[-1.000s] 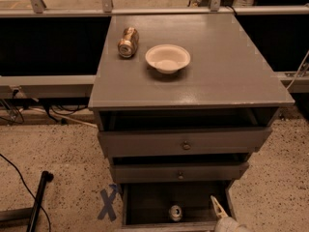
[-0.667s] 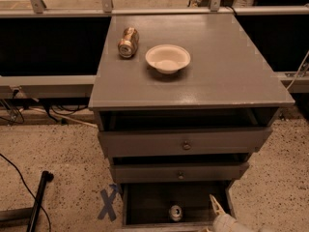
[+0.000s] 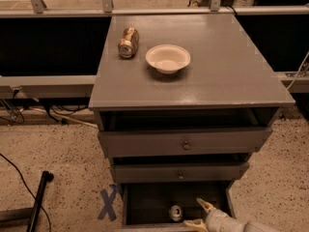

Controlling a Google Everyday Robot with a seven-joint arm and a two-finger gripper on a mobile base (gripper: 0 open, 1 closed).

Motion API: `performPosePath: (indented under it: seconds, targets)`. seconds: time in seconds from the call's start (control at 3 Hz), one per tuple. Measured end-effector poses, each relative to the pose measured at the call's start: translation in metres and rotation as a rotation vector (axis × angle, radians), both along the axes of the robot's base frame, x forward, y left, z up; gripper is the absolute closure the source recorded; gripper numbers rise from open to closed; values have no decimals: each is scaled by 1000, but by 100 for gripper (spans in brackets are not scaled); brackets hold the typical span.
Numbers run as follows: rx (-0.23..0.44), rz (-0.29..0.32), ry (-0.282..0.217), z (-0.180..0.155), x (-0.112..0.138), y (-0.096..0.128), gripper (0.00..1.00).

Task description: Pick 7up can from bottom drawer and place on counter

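The claw [image 3: 198, 214] hangs open and empty in the bottom drawer [image 3: 145, 204], fingers [image 3: 205, 206] aimed at the 7up can [image 3: 175, 212], which stands upright just beside them to camera-left, not yet touched.

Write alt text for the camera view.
The gripper, open, is at the open bottom drawer, beside the upright 7up can, not touching it. On the counter above: a gold-brown can on its side and a white bowl.
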State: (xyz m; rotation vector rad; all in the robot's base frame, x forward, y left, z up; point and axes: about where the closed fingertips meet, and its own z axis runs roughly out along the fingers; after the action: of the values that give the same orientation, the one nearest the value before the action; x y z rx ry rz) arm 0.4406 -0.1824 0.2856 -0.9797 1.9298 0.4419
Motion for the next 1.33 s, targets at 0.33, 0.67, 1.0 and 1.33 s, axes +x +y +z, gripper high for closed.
performPosePath:
  seconds: [0.33, 0.67, 1.0, 1.33]
  targets:
    - [35, 32, 30, -20, 8, 17, 23]
    - [67, 63, 57, -34, 11, 29, 18]
    - [103, 112, 75, -40, 14, 47, 12]
    - [124, 150, 97, -49, 17, 62, 11]
